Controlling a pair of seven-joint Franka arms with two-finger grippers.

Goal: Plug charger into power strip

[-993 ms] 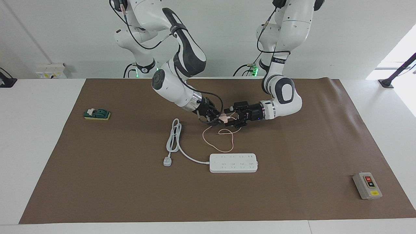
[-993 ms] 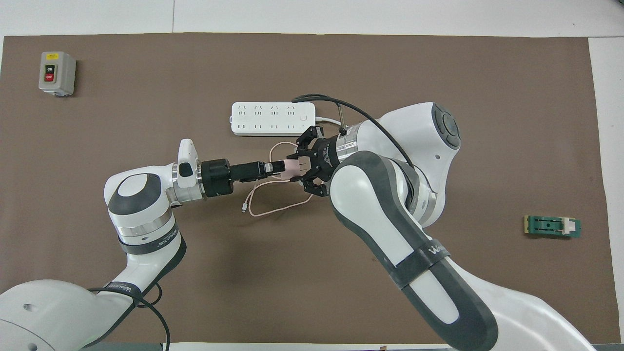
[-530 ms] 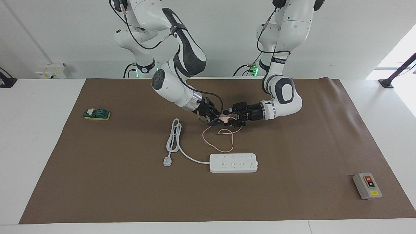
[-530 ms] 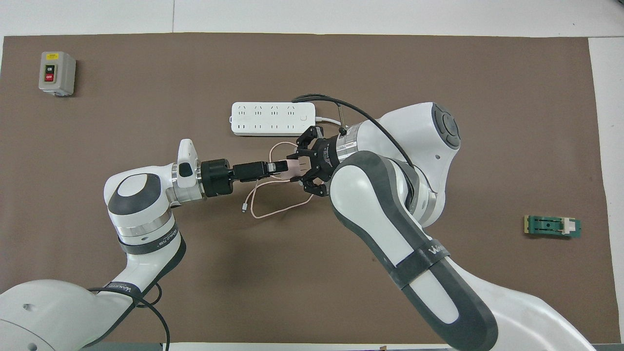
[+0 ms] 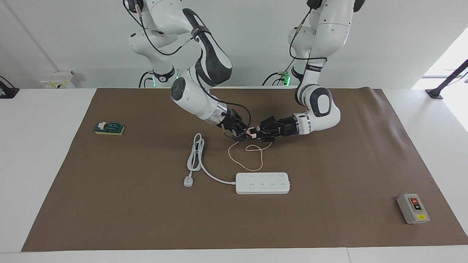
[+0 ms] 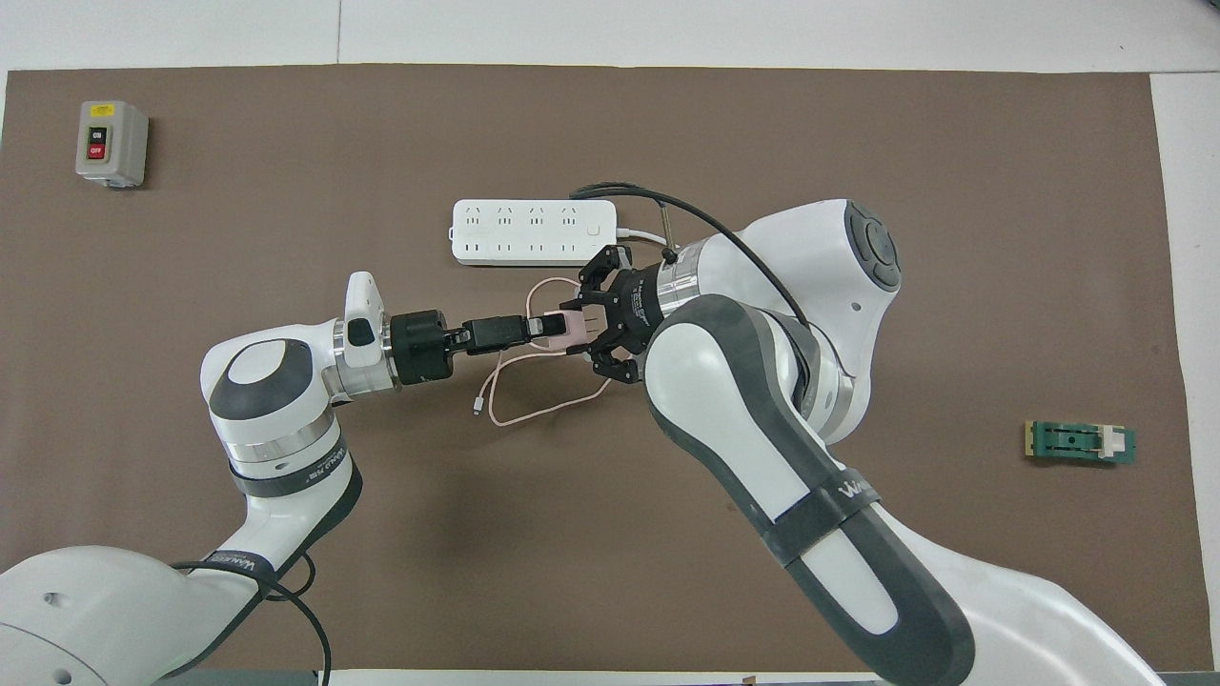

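We hold the charger point(image 6: 570, 325) aloft between both grippers, left gripper point(image 6: 545, 326) and right gripper point(image 6: 583, 325) fingers clamped on it; plugging into the power strip point(image 6: 532, 232) remains.

Legible markings: few, mostly too small to read

Grey rectangular switch box point(image 6: 111, 143) at the left arm's end of the brown table mat: red button with white lettering that looks like "OFF", a black button above it and a yellow label, both unreadable. Grey band on the right arm's forearm point(image 6: 851, 492) and grey band on the left arm's forearm point(image 6: 286, 469): white brand lettering, unreadable
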